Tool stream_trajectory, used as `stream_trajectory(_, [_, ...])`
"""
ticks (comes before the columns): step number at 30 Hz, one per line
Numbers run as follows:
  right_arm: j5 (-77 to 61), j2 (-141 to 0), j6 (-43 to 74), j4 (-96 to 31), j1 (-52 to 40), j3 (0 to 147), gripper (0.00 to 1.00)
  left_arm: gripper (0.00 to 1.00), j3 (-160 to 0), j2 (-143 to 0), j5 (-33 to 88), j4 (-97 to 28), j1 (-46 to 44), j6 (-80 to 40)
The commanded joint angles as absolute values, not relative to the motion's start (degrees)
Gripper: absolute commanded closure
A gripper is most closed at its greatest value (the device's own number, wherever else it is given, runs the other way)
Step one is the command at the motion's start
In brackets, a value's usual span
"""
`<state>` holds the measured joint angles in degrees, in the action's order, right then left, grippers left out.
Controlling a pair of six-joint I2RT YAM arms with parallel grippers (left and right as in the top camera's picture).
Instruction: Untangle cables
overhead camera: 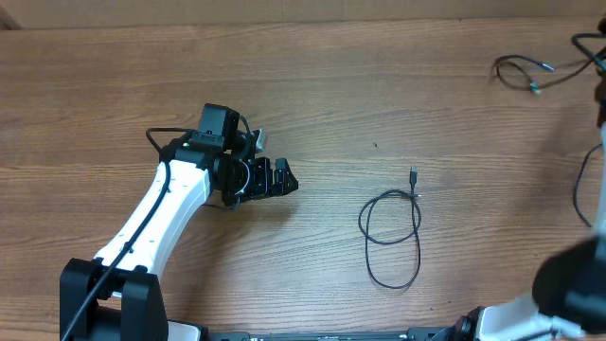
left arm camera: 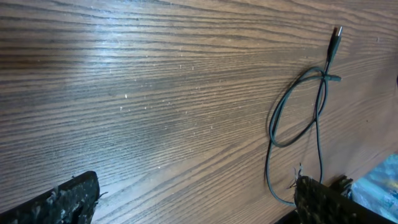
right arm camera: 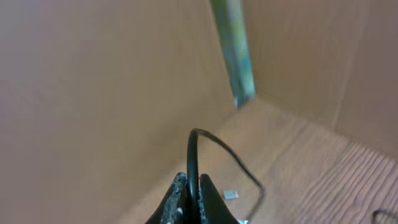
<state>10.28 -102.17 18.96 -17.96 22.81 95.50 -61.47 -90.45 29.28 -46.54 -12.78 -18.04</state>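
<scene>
One thin black cable (overhead camera: 392, 224) lies in a loose loop on the wooden table, its plug end (overhead camera: 413, 174) pointing to the far side. The left wrist view shows the same cable (left arm camera: 297, 112) at the right, crossing over itself. My left gripper (overhead camera: 280, 177) hovers left of that loop, open and empty, one finger (left arm camera: 62, 200) far from the other finger (left arm camera: 324, 203). A second thin cable (overhead camera: 523, 72) hangs from my right gripper at the far right corner. My right gripper (right arm camera: 193, 190) is shut on this black cable (right arm camera: 194, 149), which arcs up out of its fingertips.
The right arm (overhead camera: 571, 281) is a blurred dark shape at the near right, high above the table. A black line (overhead camera: 579, 191) curves along the right edge. A cardboard wall with a green strip (right arm camera: 234, 50) fills the right wrist view.
</scene>
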Motion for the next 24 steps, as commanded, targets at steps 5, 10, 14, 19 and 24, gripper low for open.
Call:
stream_trajectory(5, [4.03,-120.99,16.25,-24.23,22.04,95.39,0.79,0.01,-61.6,-90.98,29.32,-46.46,-13.1,-18.22])
stream_trajectory(10, [4.14,-122.5,16.19,-26.72,22.04,96.23,0.0,0.01,-61.6,-90.98,29.32,-46.46,-13.1,-18.22])
stream_trajectory(14, [4.36,-119.79,14.85,-33.61,21.96,103.07,0.0,0.0,-61.6,-90.98,29.32,-46.46,-13.1,-18.22])
stream_trajectory(19, [4.67,-114.43,14.31,-44.4,20.78,116.46,0.0,0.0,-61.6,-90.98,29.34,-46.46,-13.1,-18.22])
stream_trajectory(24, [11.49,-107.9,15.35,-53.56,19.49,126.85,0.0,0.01,-61.6,-90.98,29.34,-46.46,-13.1,-18.22])
